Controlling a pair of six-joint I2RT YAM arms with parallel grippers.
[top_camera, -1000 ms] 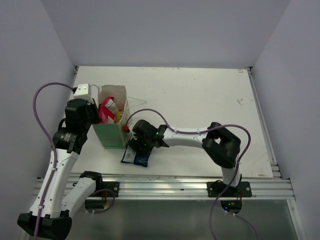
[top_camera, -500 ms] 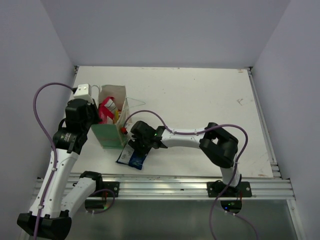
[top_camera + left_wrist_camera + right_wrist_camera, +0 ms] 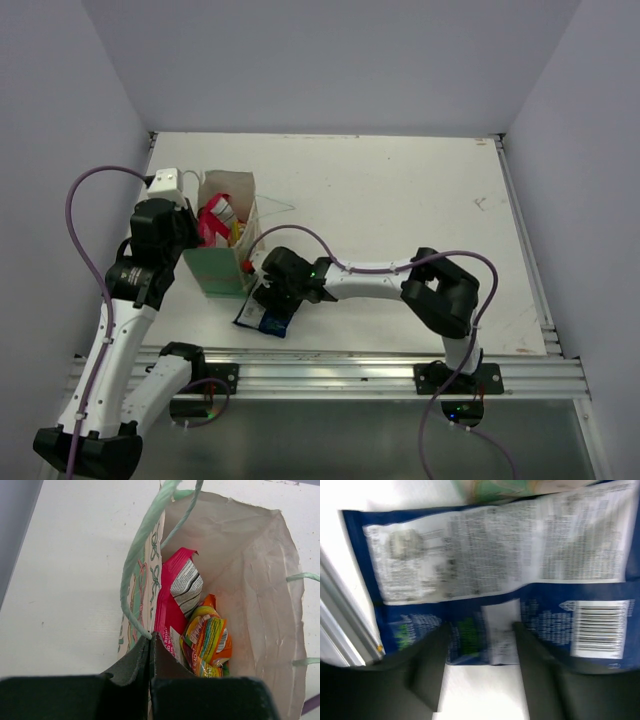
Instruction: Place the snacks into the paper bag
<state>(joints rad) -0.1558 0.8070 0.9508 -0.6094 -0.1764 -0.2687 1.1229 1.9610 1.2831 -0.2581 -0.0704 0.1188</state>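
The mint-green paper bag (image 3: 222,272) stands upright at the left. My left gripper (image 3: 190,235) is shut on the rim of its left wall and holds it open. In the left wrist view the jaws (image 3: 150,641) pinch that wall, and the bag (image 3: 260,580) holds the magenta packet (image 3: 172,605) and the orange packet (image 3: 207,640). The blue-and-white packet (image 3: 262,316) lies flat on the table by the bag's near right corner. My right gripper (image 3: 272,290) is open right over it. In the right wrist view its fingers straddle the packet's (image 3: 485,575) edge. I cannot make out the red-and-dark packet.
The white table (image 3: 400,200) ends in a metal rail (image 3: 350,365) at the near edge, just below the blue packet. Grey walls stand on three sides. A purple cable arches above the right arm (image 3: 370,270).
The blue packet has slid a little to the left. My right gripper has barely moved. The left arm and the bag have barely moved.
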